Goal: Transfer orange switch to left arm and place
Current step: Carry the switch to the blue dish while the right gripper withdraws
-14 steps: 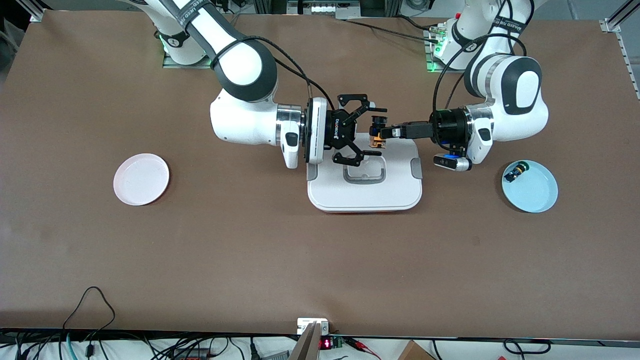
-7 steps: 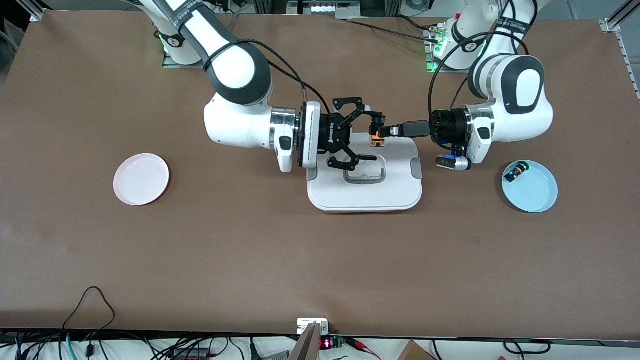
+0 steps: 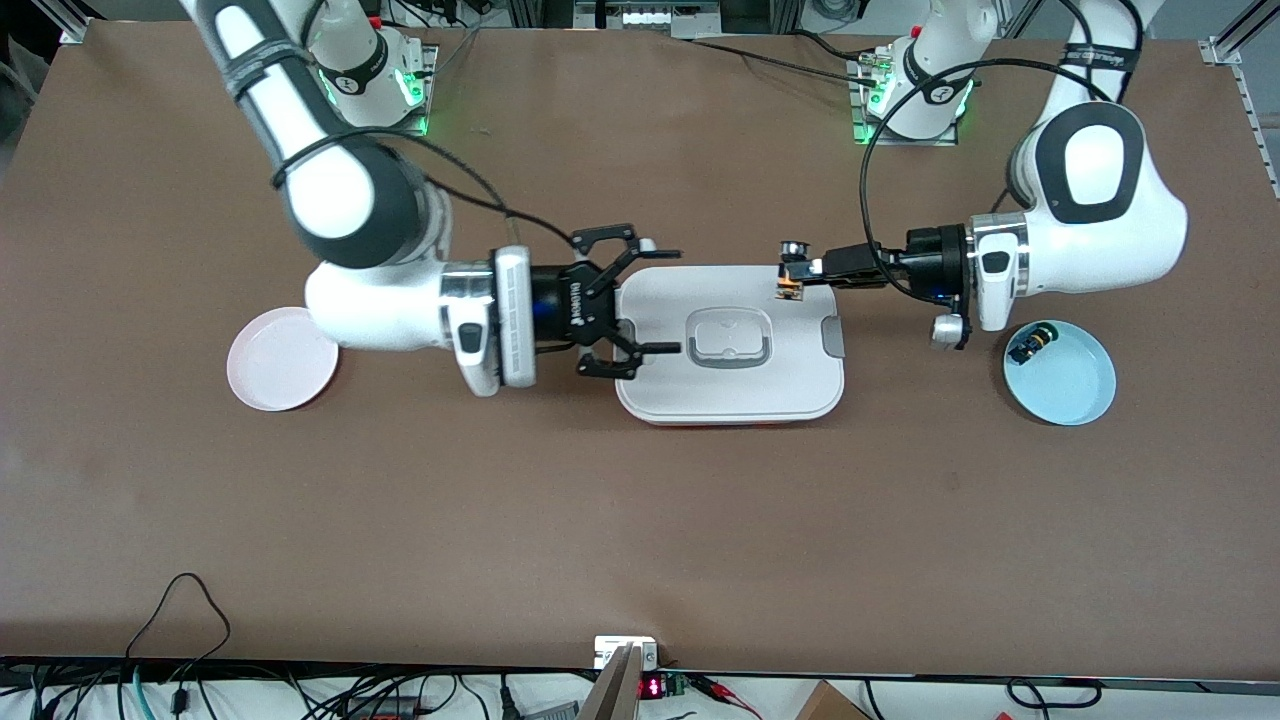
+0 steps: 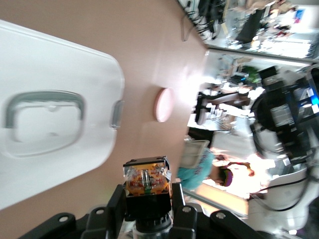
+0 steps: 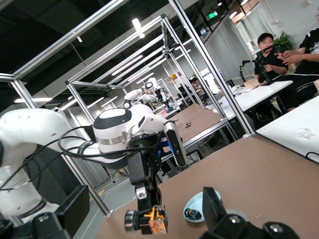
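Observation:
My left gripper [image 3: 795,271] is shut on the orange switch [image 3: 789,284] and holds it above the corner of the white box [image 3: 730,390] toward the left arm's end. In the left wrist view the orange switch [image 4: 146,180] sits between the black fingers [image 4: 110,209], with the box [image 4: 55,59] below. My right gripper [image 3: 668,300] is open and empty above the box's edge toward the right arm's end. The right wrist view shows the switch [image 5: 152,220] in the left gripper some way off, between my right gripper's own spread fingers [image 5: 212,205].
A pink plate [image 3: 283,358] lies toward the right arm's end, partly under the right arm. A blue plate [image 3: 1070,385] toward the left arm's end holds a small black switch with blue and yellow-green parts [image 3: 1032,345]. Cables trail at the table's near edge.
The two grippers have drawn apart. The right gripper backed toward the right arm's end, still open. The left gripper backed toward the left arm's end with the orange switch in it.

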You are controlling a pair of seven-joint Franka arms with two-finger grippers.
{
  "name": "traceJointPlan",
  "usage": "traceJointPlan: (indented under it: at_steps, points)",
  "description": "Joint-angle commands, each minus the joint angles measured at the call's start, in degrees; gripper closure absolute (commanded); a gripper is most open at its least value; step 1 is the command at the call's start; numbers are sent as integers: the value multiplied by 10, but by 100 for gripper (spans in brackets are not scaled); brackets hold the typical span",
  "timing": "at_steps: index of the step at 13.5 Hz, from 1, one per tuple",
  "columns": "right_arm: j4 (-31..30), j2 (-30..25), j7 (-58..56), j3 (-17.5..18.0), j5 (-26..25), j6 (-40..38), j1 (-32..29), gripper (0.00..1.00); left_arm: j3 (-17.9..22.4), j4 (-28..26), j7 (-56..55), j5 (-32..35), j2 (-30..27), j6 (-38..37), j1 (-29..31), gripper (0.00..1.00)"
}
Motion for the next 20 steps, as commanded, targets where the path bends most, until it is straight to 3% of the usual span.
traceJointPlan:
  at_steps: [1, 6, 11, 13, 14, 17, 20]
  points:
    - [3, -1, 4, 5, -37, -98, -65, 0, -1, 30, 7, 107, 12, -9, 4, 75]
    - [3, 4, 5, 5, -101, -332, -209, 0, -1, 66, 65, 344, 21, -8, 3, 76]
    - [8, -3, 12, 2, -200, -470, -305, 0, -1, 65, 125, 556, 24, -11, 8, 76]
    - [54, -24, 57, -13, -260, -483, -309, 0, -1, 66, 164, 628, 33, -10, 17, 76]
    - [55, -51, 96, -31, -277, -482, -303, 0, -1, 66, 186, 667, 45, -8, 20, 76]
    - [54, -130, 198, -36, -358, -467, -297, 0, -1, 66, 300, 767, 69, 20, 37, 77]
    - [51, -211, 263, -100, -487, -433, -223, 0, -1, 66, 418, 840, 96, 48, 61, 77]
